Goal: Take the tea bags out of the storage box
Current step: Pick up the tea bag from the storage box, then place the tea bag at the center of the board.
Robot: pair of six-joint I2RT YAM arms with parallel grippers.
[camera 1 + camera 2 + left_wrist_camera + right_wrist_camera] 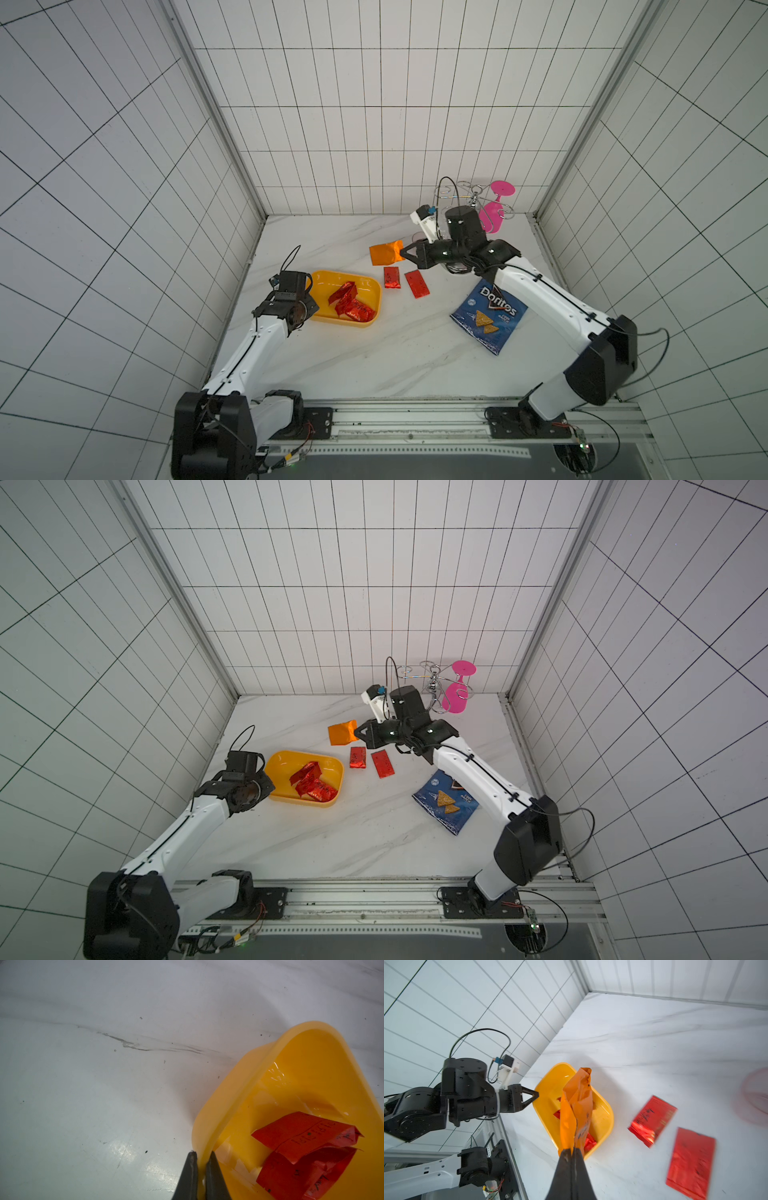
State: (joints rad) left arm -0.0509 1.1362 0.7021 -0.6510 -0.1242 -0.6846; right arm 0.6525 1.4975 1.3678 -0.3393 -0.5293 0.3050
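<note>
While my right fingers point(564, 1167) are clamped shut on the orange tea bag point(385, 252), held clear of the storage box point(345, 274) and above the surface point(374, 353) near two red tea bags point(392, 277) lying out, my left fingers point(189, 1172) pinch shut on the box wall. Step: setting this one down. Next needs lowering and opening beside those reds, then going back for the crumpled red bags point(351, 303) left inside.

White grid-tiled walls point(374, 104) enclose a grey-veined white marble tabletop point(374, 365).
</note>
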